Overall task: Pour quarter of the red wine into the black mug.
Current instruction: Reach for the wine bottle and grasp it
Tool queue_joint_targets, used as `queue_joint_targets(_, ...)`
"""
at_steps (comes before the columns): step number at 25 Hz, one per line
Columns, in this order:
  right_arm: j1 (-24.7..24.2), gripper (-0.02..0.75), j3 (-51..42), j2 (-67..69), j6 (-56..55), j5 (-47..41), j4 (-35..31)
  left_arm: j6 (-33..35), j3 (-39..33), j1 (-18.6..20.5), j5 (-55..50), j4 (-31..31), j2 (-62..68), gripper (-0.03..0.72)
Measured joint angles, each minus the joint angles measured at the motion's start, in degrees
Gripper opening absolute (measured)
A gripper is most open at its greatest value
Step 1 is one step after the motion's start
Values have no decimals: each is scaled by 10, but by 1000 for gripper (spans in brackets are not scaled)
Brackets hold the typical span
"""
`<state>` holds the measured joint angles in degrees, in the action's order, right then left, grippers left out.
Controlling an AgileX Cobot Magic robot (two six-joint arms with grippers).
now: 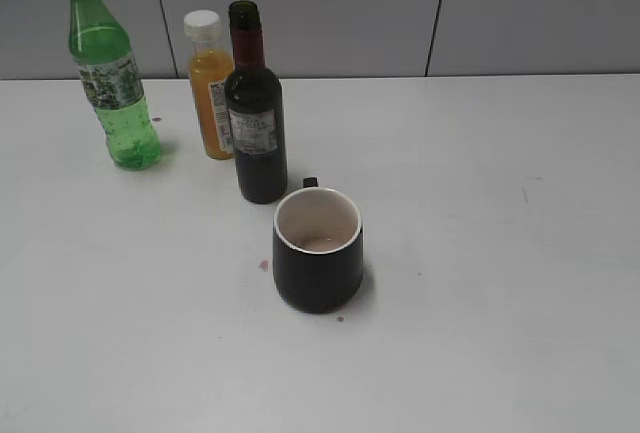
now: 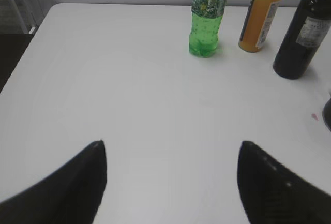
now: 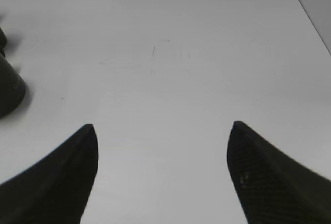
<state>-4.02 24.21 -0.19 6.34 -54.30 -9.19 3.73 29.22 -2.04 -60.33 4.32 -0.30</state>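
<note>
A dark red wine bottle (image 1: 256, 123) with no cap stands upright on the white table, just behind the black mug (image 1: 318, 251). The mug has a white inside and looks empty. The bottle also shows at the far right of the left wrist view (image 2: 302, 35), and the mug's edge at the left of the right wrist view (image 3: 9, 87). My left gripper (image 2: 170, 144) is open and empty over bare table, well short of the bottles. My right gripper (image 3: 163, 125) is open and empty, to the right of the mug. Neither gripper shows in the exterior view.
A green plastic bottle (image 1: 112, 73) and an orange juice bottle (image 1: 211, 88) stand left of the wine bottle, near the back. Small red drops (image 1: 264, 265) lie on the table beside the mug. The table's left edge (image 2: 26, 43) is in the left wrist view.
</note>
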Motion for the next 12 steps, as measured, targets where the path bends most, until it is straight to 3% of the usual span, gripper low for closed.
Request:
queue_joint_targets(5, 0, 587, 0, 0, 0, 0, 0, 5, 8, 0, 21, -11, 17, 659)
queue_joint_targets(9, 0, 586, 0, 0, 0, 0, 0, 17, 14, 0, 141, -14, 83, 689)
queue_joint_targets(12, 0, 586, 0, 0, 0, 0, 0, 70, 15, 0, 248, 26, 161, 690)
